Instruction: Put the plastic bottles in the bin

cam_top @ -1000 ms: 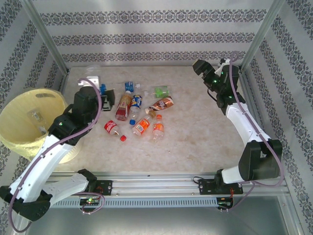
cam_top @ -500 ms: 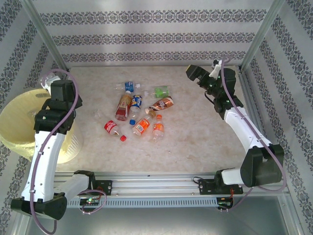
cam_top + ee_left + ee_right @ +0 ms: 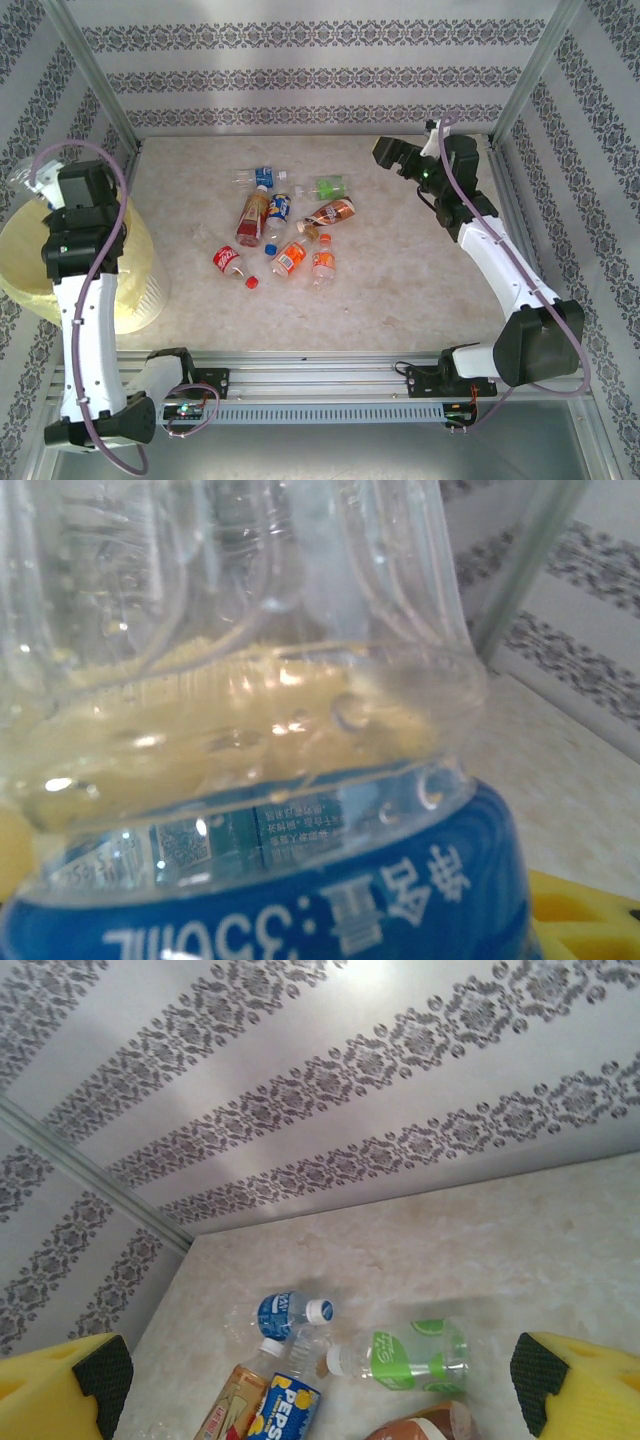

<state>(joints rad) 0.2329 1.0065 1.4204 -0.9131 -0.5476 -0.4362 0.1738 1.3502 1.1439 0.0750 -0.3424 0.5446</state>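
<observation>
One blue-label bottle clamped in left gripper, jaws part-closed around its clear body. Held up over far side of bin at left edge, presumably so a release drops it straight in. Not yet let go. Roughly nine more bottles lying in a loose cluster mid-table, well apart from bin. Right gripper spread wide, holding nothing, hovering far right and aimed at that cluster. Likely staged for next pick without crossing left arm. Next: open left, confirm drop.
</observation>
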